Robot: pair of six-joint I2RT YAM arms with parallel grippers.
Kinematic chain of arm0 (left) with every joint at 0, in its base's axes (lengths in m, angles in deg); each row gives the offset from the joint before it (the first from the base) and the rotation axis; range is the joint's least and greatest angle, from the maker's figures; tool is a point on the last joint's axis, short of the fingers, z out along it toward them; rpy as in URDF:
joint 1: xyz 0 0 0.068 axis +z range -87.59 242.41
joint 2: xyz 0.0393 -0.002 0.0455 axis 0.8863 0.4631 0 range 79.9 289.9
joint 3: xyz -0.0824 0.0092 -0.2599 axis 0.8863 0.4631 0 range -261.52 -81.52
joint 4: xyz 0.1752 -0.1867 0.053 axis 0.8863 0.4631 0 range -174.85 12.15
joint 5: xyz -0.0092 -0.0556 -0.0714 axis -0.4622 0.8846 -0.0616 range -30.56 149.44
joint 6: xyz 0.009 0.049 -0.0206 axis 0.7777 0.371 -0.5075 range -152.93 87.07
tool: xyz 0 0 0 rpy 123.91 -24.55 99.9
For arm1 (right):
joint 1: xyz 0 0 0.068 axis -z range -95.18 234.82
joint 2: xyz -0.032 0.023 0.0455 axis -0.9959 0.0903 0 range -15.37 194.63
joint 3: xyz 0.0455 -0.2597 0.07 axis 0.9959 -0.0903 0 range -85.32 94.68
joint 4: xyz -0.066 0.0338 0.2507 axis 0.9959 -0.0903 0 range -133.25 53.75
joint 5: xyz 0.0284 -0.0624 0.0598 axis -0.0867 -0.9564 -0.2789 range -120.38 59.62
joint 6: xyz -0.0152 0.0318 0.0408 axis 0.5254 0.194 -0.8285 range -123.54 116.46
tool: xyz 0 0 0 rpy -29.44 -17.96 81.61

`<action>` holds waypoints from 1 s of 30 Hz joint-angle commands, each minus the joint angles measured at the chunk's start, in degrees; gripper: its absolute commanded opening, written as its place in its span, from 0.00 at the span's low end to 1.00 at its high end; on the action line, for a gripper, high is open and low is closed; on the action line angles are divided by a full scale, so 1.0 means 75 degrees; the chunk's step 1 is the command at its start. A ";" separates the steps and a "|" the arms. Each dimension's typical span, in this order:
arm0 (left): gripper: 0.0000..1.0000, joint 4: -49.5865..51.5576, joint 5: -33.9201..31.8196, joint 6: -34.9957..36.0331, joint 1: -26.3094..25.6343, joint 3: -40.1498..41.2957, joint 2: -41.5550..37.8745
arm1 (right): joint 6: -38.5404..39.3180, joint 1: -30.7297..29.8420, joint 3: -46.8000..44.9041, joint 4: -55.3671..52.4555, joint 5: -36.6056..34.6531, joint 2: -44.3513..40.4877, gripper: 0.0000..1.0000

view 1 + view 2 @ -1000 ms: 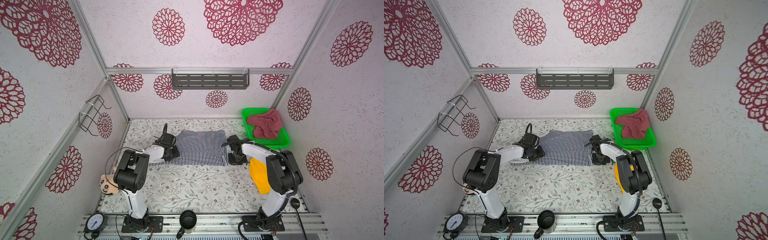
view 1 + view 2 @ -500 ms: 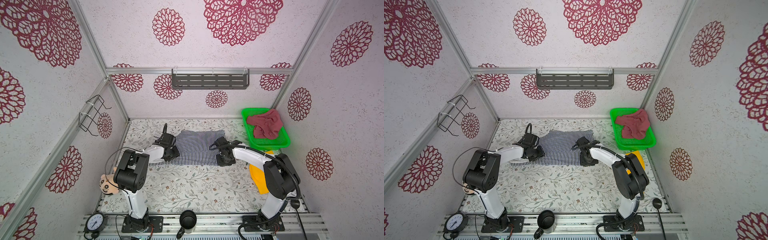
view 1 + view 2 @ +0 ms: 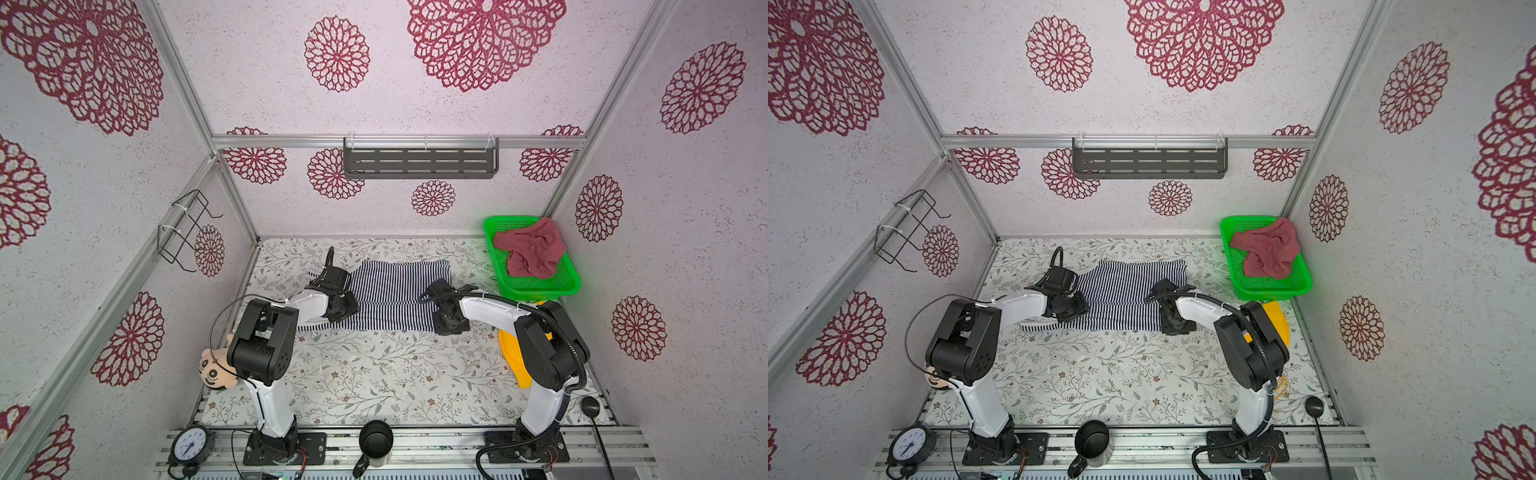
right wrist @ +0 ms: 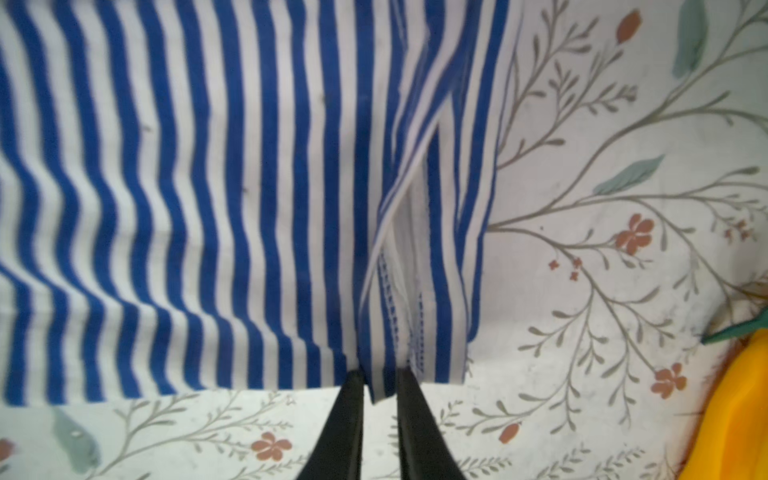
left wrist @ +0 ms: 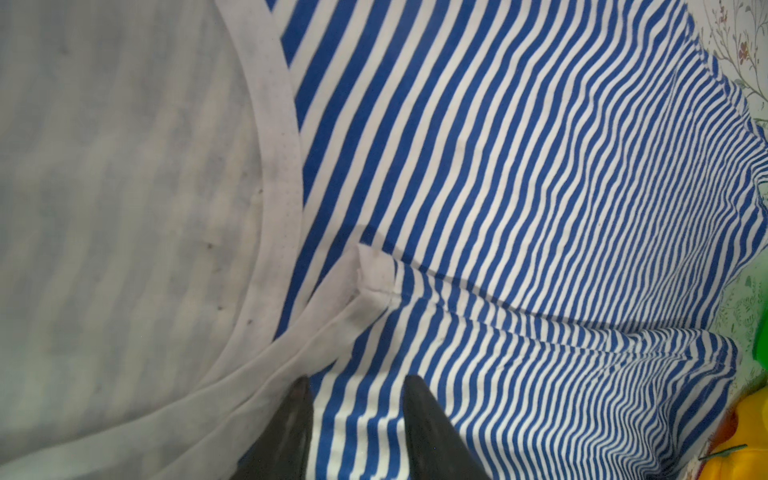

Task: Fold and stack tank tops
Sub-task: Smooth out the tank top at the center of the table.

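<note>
The job was at an early stage. The striped tank top (image 3: 395, 291) lay stretched out across the far middle of the counter (image 3: 374, 374). One long side was turned in over the body, so a first lengthwise fold looked done. The cross folds that would make it a small packet were not yet made. The red tank top (image 3: 532, 253) sat crumpled in the green basket (image 3: 540, 289) at the far right corner, unfolded, and no stack existed.

The right pincer (image 4: 378, 374) was pressed nearly together on the corner of the striped hem, the cloth edge caught between its tips. The left pincer (image 5: 356, 380) stood spread over the strap end, with stripes showing in the gap. It seemed to rest on the cloth rather than hold it.

In both top views the wrists covered the tips of both pincers and the ends of the garment beneath them. How many layers the fold had could not be made out. The yellow cloth (image 3: 513, 357) was half hidden behind the right arm.
</note>
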 commanded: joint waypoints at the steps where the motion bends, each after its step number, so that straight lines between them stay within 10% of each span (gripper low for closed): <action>1: 0.40 0.0160 -0.0337 -0.0032 0.0150 0.0189 0.0465 | -0.0187 0.0097 -0.0145 -0.0202 -0.0476 0.0032 0.14; 30: 0.37 0.0242 -0.0532 0.0018 0.0350 0.0236 0.0575 | 0.4286 0.0567 0.0885 -0.1799 0.0273 -0.0743 0.00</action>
